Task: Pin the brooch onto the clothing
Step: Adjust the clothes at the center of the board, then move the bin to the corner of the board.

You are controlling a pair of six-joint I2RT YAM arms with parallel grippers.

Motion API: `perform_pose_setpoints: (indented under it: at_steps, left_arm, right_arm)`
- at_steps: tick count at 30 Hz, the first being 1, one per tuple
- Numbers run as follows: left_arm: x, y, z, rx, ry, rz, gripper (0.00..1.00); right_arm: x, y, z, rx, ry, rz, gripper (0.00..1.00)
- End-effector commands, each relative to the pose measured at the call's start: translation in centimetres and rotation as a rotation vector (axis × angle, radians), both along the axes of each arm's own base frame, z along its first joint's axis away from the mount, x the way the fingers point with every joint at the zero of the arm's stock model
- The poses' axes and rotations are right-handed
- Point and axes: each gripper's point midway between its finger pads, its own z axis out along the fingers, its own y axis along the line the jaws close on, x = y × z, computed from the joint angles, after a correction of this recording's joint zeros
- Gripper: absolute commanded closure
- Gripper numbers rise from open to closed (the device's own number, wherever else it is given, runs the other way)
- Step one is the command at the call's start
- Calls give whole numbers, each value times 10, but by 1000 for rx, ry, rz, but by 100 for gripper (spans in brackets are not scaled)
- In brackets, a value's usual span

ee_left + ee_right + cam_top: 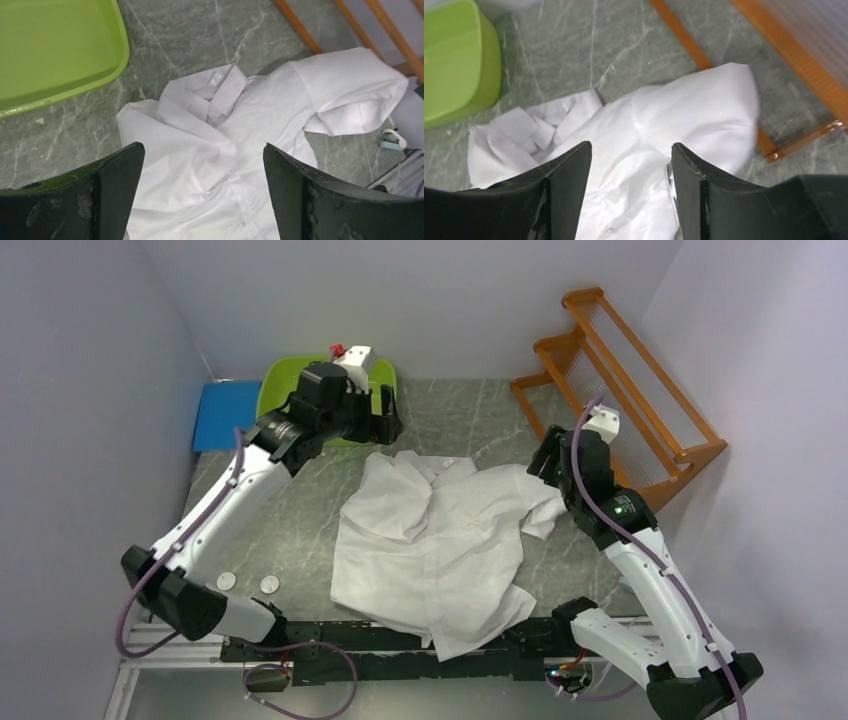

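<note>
While two end effectors (202,155) (631,150) gape, one shirt (440,540), two discs (227,581) (269,584), one tray (272,380).

Qty check: shirt (430,550) x1, white. Green tray (272,378) x1. Blue sheet (225,412) x1. Orange wooden rack (640,390) x1. Small round discs x2, one (227,581) & another (269,584). Table (480,410) x1. Robot arms x2: left arm (215,510), right arm (650,560). Grippers x2, 1 per arm: left gripper (202,150), right gripper (630,150), w/ 2 black fingers each, so 4 fingers total.
</note>
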Motion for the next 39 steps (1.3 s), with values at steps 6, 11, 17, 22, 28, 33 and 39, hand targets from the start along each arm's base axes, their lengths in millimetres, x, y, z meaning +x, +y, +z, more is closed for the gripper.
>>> perform_pose_setpoints:
  at_steps: [6,11,17,22,28,33,39]
  left_arm:
    - [47,-28,-23,30,80,-59,13]
    - [93,-45,-76,79,184,-61,38]
    - [150,-64,-148,176,264,-38,57]
    - [192,-63,-191,247,279,44,66]
    - [233,-25,-225,165,328,230,82]
    - [250,15,-252,82,407,324,91]
    - [253,45,-246,72,408,374,92]
  right_arm:
    - [-6,74,-59,202,97,346,35]
    - [-13,104,-108,295,212,462,33]
    - [-25,113,-166,330,350,492,32]
    - [-36,113,-203,331,438,495,31]
    - [-42,110,-222,324,487,484,30]
    - [-39,109,-218,309,475,482,30]
    - [-36,107,-214,292,463,477,30]
